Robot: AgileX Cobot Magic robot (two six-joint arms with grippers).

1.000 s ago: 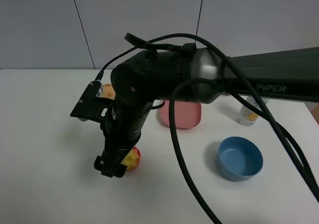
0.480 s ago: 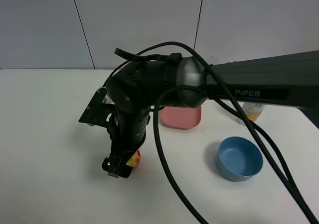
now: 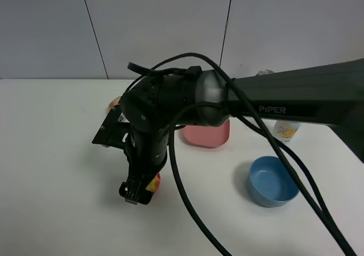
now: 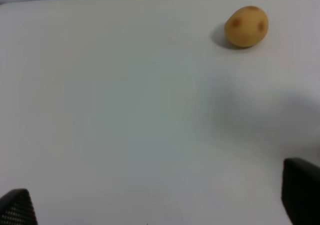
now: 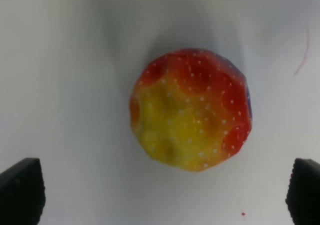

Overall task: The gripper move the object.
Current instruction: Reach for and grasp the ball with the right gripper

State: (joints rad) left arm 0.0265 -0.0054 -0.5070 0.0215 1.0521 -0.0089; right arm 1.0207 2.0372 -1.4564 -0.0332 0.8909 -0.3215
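The object, a small red ball with yellow bumps and a bit of purple (image 5: 191, 116), lies on the white table. In the high view only its edge (image 3: 153, 183) shows beside the black claw. My right gripper (image 3: 135, 193) hangs from the thick "PIPER" arm reaching across to the left. It points straight down over the ball. In the right wrist view the right gripper (image 5: 162, 192) is open, its fingertips (image 5: 20, 191) wide apart on either side of the ball, not touching it. My left gripper (image 4: 160, 200) is open and empty above bare table.
A tan potato (image 4: 246, 26) lies on the table; it peeks out behind the arm in the high view (image 3: 114, 103). A pink bowl (image 3: 209, 134) sits behind the arm, a blue bowl (image 3: 273, 181) to the right, and a white and yellow container (image 3: 282, 129) beyond it.
The right arm has come lower and a little to the right over the ball, which is now more hidden by the claw. The ball has not moved.
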